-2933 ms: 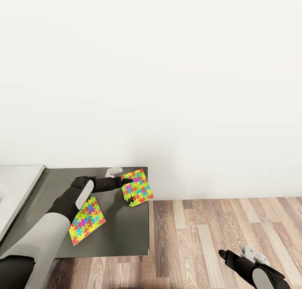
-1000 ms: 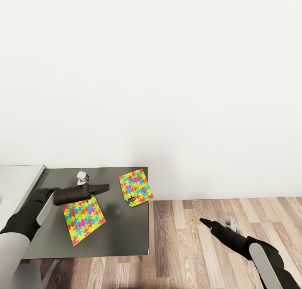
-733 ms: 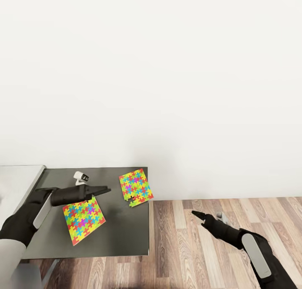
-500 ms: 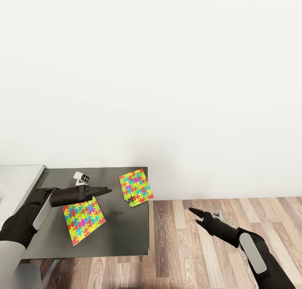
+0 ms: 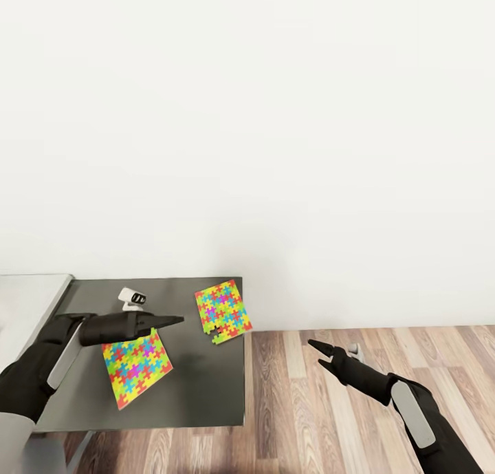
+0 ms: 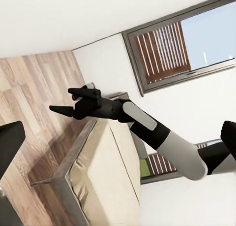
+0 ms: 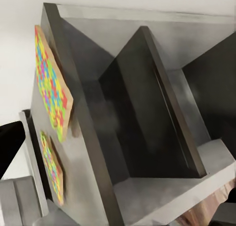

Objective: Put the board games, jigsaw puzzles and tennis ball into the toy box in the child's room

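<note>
Two jigsaw puzzles lie flat on the lower dark grey table (image 5: 199, 384). One puzzle (image 5: 136, 365) is near its middle. The other puzzle (image 5: 223, 311) is at the far right corner. My left gripper (image 5: 176, 319) hovers open just over the near puzzle's far corner, pointing at the other one. Above the wood floor right of the table, my right gripper (image 5: 317, 347) is open and empty; the left wrist view also catches it (image 6: 62, 101). The right wrist view sees both puzzles (image 7: 50, 88) (image 7: 52, 169) edge-on. The toy box, board games and tennis ball are out of view.
The pale grey-white desk top (image 5: 27, 302) adjoins the dark top on the left. A white wall rises directly behind the table. Wood-plank floor (image 5: 385, 350) spreads to the right. In the left wrist view a bed (image 6: 98, 172) stands below a window (image 6: 182, 44).
My left gripper has pulled back from the far-right puzzle to above the near one. My right arm has risen and swung toward the table's right edge. Both puzzles lie where they were.
</note>
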`<state>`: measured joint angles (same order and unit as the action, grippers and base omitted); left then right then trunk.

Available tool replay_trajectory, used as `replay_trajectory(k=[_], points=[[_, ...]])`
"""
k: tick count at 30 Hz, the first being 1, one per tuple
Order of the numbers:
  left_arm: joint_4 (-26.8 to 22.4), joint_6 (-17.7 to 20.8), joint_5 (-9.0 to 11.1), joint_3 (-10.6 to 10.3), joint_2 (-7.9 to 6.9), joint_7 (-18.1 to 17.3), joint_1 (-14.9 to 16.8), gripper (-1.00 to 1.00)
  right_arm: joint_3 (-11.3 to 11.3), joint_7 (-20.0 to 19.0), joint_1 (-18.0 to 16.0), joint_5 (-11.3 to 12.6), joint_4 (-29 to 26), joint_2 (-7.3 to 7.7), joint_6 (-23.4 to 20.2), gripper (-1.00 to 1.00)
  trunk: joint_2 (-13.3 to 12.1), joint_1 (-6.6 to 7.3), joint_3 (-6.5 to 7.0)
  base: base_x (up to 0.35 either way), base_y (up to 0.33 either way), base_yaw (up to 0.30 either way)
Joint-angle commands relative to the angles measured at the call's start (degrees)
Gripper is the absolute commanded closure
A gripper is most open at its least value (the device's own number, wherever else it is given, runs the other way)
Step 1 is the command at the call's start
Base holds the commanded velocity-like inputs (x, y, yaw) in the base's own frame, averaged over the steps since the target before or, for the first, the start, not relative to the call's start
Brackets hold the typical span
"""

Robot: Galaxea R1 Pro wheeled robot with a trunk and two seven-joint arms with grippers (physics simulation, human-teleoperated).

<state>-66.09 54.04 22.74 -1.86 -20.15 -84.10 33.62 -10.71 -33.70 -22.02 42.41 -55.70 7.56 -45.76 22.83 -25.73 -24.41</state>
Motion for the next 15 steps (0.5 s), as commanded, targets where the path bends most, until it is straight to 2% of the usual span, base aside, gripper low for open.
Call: replay_trajectory(k=[1,9,15], points=[[-0.15,0.69,0.21,-0.12,-0.06,-0.06,-0.03,-1.0,-0.11,-0.14,-0.04,0.04,-0.06,-0.03,-0.41,-1.0,0.09,-0.05,-0.08,0.189,0.033,0.0],[-0.74,0.89,0.28,-0.07,-0.07,-0.01,-0.29,-1.0,-0.11,-0.22,-0.04,0.24,-0.14,-0.06,-0.82,-1.0,0.09,-0.05,-0.28,0.065,0.009,0.0],[-0.81,0.83,0.27,-0.07,-0.05,-0.01,-0.31,-1.0,-0.1,-0.23,-0.04,0.42,-0.12,-0.06,-0.9,-1.0,0.09,-0.05,-0.74,0.158,0.001,0.0]])
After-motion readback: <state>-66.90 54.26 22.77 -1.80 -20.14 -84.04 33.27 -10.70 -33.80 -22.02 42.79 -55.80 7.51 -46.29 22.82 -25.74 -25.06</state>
